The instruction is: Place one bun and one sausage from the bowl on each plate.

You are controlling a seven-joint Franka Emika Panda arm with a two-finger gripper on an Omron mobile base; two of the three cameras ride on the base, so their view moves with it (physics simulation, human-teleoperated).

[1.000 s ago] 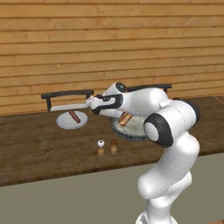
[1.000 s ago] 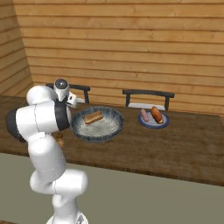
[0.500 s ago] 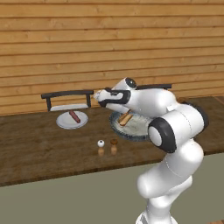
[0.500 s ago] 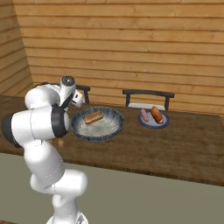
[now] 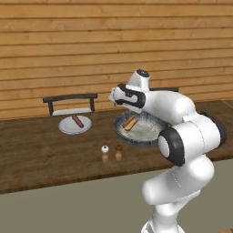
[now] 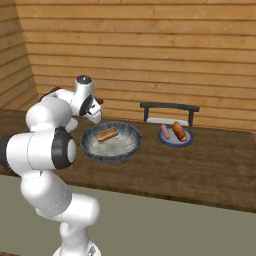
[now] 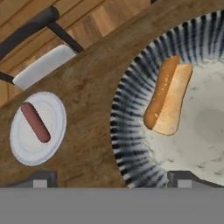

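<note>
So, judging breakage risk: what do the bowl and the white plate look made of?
The bowl looks like glazed stoneware: speckled grey inside, dark ribbed rim. The white plate under the sausage looks like plain glossy ceramic, possibly plastic; the render leaves it open.

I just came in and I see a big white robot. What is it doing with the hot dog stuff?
The robot is sharing out food from the big bowl onto two plates. One bun is left in the bowl. The white plate has only a sausage, so it needs that bun. The blue plate already holds a bun and a sausage. The gripper hangs over the bowl's edge, open, holding nothing.
</note>
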